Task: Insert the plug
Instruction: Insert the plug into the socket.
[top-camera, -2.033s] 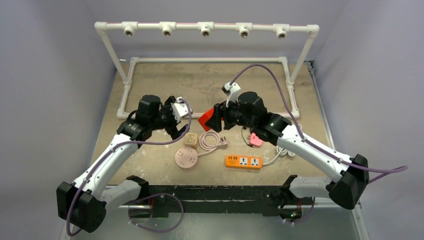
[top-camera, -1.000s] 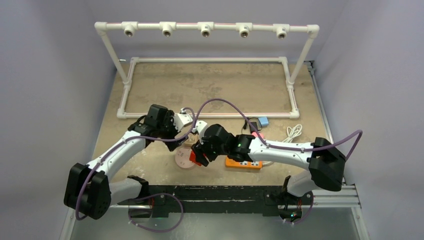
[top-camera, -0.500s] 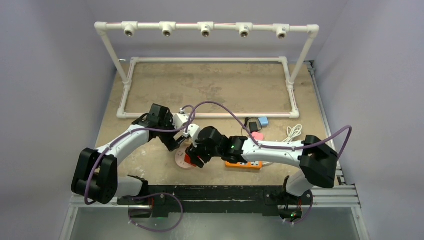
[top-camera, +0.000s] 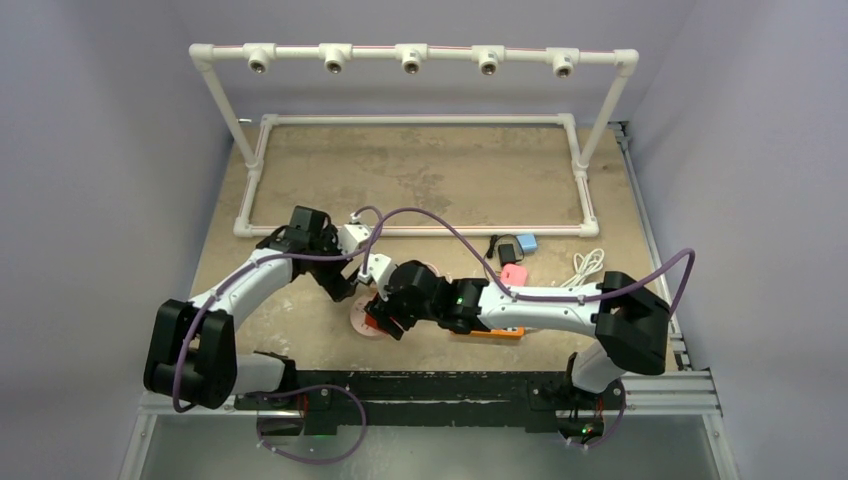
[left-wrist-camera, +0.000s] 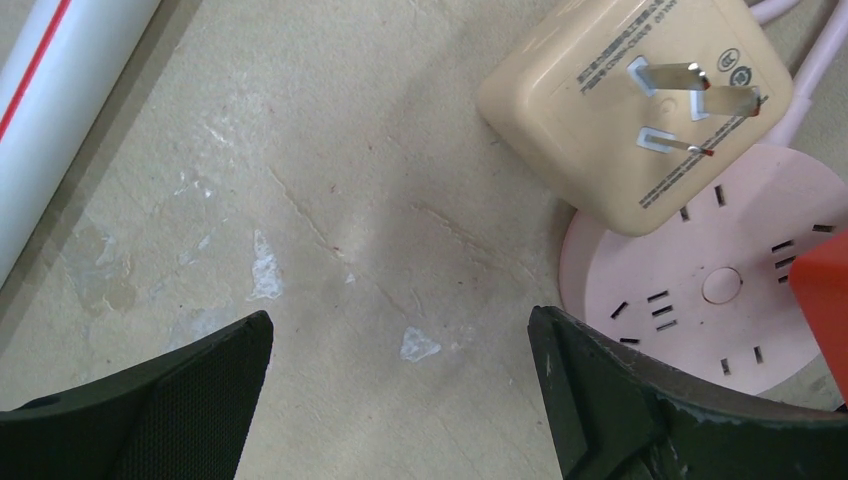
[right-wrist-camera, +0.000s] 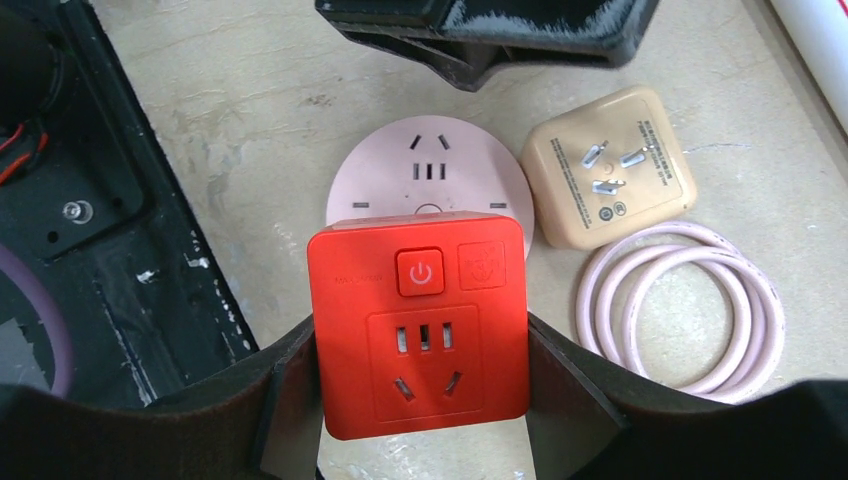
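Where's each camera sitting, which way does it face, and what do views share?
Top external: above and behind the robot, looking down on the table; left arm and right arm show.
Left wrist: faces down at the beige plug; open left gripper frames the bottom.
Right wrist: faces down; the right gripper clamps the red adapter.
Shared: both wrist views show the pink round socket.

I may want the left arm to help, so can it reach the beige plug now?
Probably yes. The left gripper is open and the beige plug lies prongs up just ahead, uncovered. The red adapter in the right gripper hovers over the pink socket beside it.
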